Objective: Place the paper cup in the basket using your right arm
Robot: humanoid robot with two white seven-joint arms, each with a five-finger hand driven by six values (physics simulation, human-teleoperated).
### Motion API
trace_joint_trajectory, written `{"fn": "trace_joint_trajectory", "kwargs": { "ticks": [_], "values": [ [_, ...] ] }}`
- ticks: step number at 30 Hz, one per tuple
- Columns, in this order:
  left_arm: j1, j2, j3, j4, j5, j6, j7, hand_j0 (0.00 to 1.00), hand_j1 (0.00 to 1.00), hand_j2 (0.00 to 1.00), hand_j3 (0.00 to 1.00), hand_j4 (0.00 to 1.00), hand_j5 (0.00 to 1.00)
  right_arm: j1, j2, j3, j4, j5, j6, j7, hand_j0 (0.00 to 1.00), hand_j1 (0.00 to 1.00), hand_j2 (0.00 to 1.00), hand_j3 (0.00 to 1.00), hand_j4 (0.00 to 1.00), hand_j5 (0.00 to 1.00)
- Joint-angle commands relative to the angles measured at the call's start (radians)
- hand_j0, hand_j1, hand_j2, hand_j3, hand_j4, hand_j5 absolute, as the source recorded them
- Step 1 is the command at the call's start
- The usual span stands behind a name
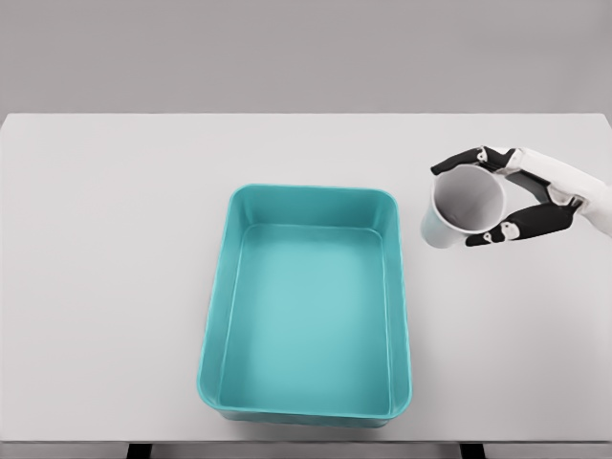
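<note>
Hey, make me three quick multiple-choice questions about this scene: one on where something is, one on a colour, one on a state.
1. Where is the paper cup relative to the basket?
A. inside it
B. to its right
C. to its left

2. What colour is the basket?
A. teal
B. red
C. yellow

3. What is the right hand doing?
A. resting flat
B. pushing the basket
C. gripping the cup

Answers:
1 B, the cup is beyond the basket's right rim.
2 A, its walls are teal.
3 C, fingers wrap the cup.
</note>
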Motion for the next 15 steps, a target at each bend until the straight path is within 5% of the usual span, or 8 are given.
{"fn": "trace_joint_trajectory", "kwargs": {
  "ticks": [1,4,13,15],
  "values": [
    [0.000,0.000,0.000,0.000,0.000,0.000,0.000,1.00,1.00,1.00,1.00,1.00,1.00,0.000,0.003,-0.002,-0.010,-0.007,0.002,0.000,0.78,0.78,0.78,0.78,0.78,0.78],
    [0.000,0.000,0.000,0.000,0.000,0.000,0.000,1.00,1.00,1.00,1.00,1.00,1.00,-0.021,0.059,-0.002,-0.030,-0.002,0.030,0.000,0.78,0.78,0.78,0.78,0.78,0.78],
    [0.000,0.000,0.000,0.000,0.000,0.000,0.000,1.00,1.00,1.00,1.00,1.00,1.00,-0.049,0.062,-0.002,-0.059,-0.002,0.033,0.000,0.78,0.78,0.78,0.78,0.78,0.78],
    [0.000,0.000,0.000,0.000,0.000,0.000,0.000,1.00,1.00,1.00,1.00,1.00,1.00,-0.049,0.105,-0.002,-0.056,0.004,0.035,0.000,0.77,0.77,0.77,0.77,0.77,0.77]
  ]
}}
